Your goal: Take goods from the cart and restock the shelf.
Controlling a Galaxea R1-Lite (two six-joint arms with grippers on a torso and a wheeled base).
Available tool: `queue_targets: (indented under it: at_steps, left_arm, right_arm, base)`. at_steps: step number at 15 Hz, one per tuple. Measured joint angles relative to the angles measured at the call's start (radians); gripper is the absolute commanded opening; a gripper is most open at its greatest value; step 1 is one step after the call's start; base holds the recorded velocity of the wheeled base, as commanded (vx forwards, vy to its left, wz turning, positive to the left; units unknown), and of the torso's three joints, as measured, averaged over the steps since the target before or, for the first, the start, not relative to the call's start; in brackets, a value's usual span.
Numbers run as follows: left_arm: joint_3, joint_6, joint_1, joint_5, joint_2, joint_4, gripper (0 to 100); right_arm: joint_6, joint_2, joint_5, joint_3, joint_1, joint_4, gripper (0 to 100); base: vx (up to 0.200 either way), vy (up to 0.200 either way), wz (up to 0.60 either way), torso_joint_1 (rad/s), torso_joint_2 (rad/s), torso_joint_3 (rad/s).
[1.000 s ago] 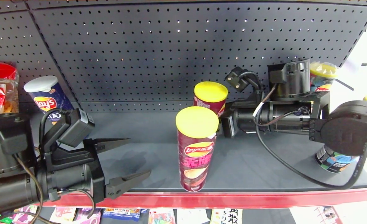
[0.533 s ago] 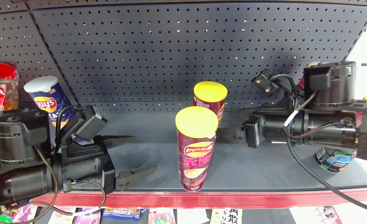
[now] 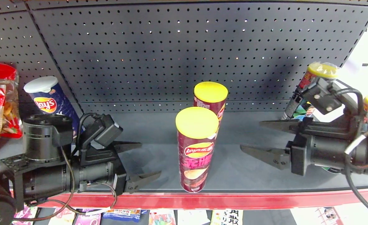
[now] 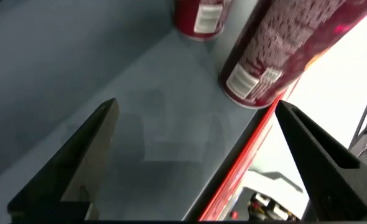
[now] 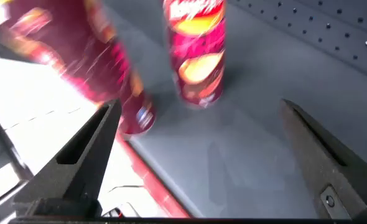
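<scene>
Moved: right gripper [image 3: 251, 135] drawn back rightward off the rear can [image 3: 210, 100]; left gripper [image 3: 150, 158] edged forward.
Head view: both grippers wide open, empty. Front can [image 3: 196, 156] and rear can upright on shelf [image 3: 159, 131], between them; left gripper nearer.
Left wrist view: front can [image 4: 277, 50] ahead, untouched.
Right wrist view: both cans ahead, apart from the fingers.

- The left claw [image 3: 149, 159] has two matte black fingers [image 3: 142, 180], long and pointed like wedges.
- Above its round black wrist, a small black camera box [image 3: 105, 130] sits on a bracket.
- A dark grey motor drum [image 3: 43, 134] carries small screws, and thin black cables loop below it.
- The right claw [image 3: 251, 135] looks the same, with a thick black cable [image 3: 352, 186] behind.
</scene>
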Motion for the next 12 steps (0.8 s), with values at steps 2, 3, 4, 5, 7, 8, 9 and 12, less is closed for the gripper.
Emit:
queue_targets:
  at_steps: [2,3,4,5,7,8,9,12]
  left_arm:
    - [0.0,0.013,-0.006,0.001,0.026,0.0,100]
    - [0.0,0.016,-0.011,0.004,0.039,-0.001,100]
    - [-0.002,0.016,-0.016,0.015,0.051,-0.002,100]
    - [-0.005,0.016,-0.02,0.02,0.064,-0.002,100]
    - [-0.014,0.016,-0.031,0.022,0.087,-0.003,100]
    - [-0.021,0.016,-0.035,0.024,0.097,-0.003,100]
    - [-0.032,0.017,-0.04,0.026,0.107,-0.003,100]
    - [-0.06,0.017,-0.053,0.028,0.137,-0.003,100]
  right_arm:
    - [0.0,-0.077,0.001,0.063,0.002,0.0,100]
    - [0.002,-0.12,0.0,0.092,0.001,0.001,100]
    - [0.004,-0.159,0.0,0.116,0.001,0.003,100]
    - [0.005,-0.196,0.0,0.136,-0.002,0.006,100]
    - [0.006,-0.248,-0.003,0.152,-0.012,0.007,100]
    - [0.006,-0.264,-0.004,0.152,-0.025,0.007,100]
    - [0.006,-0.273,-0.004,0.151,-0.039,0.007,100]
    - [0.007,-0.293,-0.002,0.15,-0.072,0.006,100]
  base:
    - [0.0,0.0,0.0,0.0,0.0,0.0]
    - [0.0,0.0,0.0,0.0,0.0,0.0]
    - [0.0,0.0,0.0,0.0,0.0,0.0]
    - [0.0,0.0,0.0,0.0,0.0,0.0]
    - [0.0,0.0,0.0,0.0,0.0,0.0]
    - [0.0,0.0,0.0,0.0,0.0,0.0]
    - [0.0,0.0,0.0,0.0,0.0,0.0]
    - [0.0,0.0,0.0,0.0,0.0,0.0]
